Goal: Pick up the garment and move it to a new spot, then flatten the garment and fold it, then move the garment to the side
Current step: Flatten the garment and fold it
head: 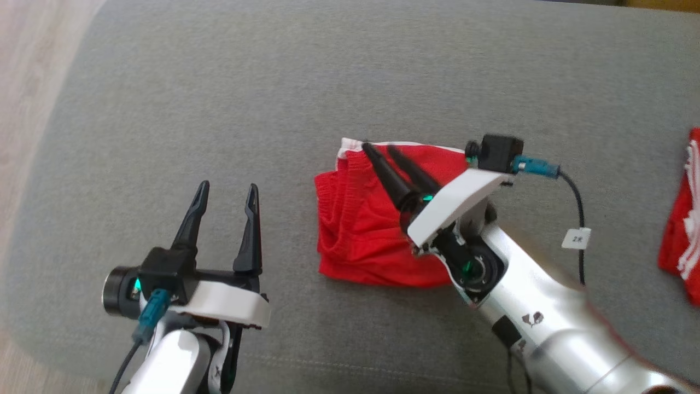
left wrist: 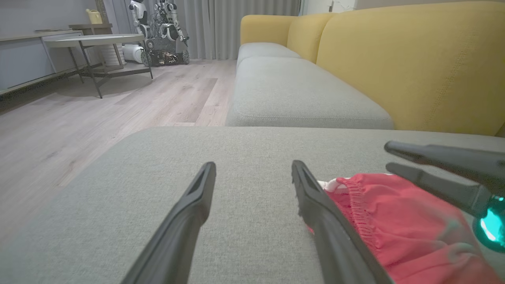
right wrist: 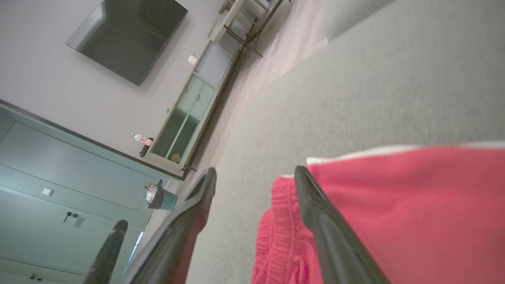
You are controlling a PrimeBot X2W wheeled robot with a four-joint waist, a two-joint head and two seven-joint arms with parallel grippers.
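Grey cushion (head: 328, 82), yellow sofa back (left wrist: 414, 67), wood floor (left wrist: 79, 118), perhaps another red cloth (head: 681, 219) at right

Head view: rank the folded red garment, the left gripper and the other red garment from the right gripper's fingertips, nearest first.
1. folded red garment, directly beneath the right gripper.
2. left gripper, off to its left.
3. other red garment, at the far right edge.

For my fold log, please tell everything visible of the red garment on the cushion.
The red garment is soft-looking cloth, folded into a rumpled bundle, with a ribbed band, and white trim at its far edge. It lies on the grey cushion. The right gripper hangs over it, jaws open, holding nothing.
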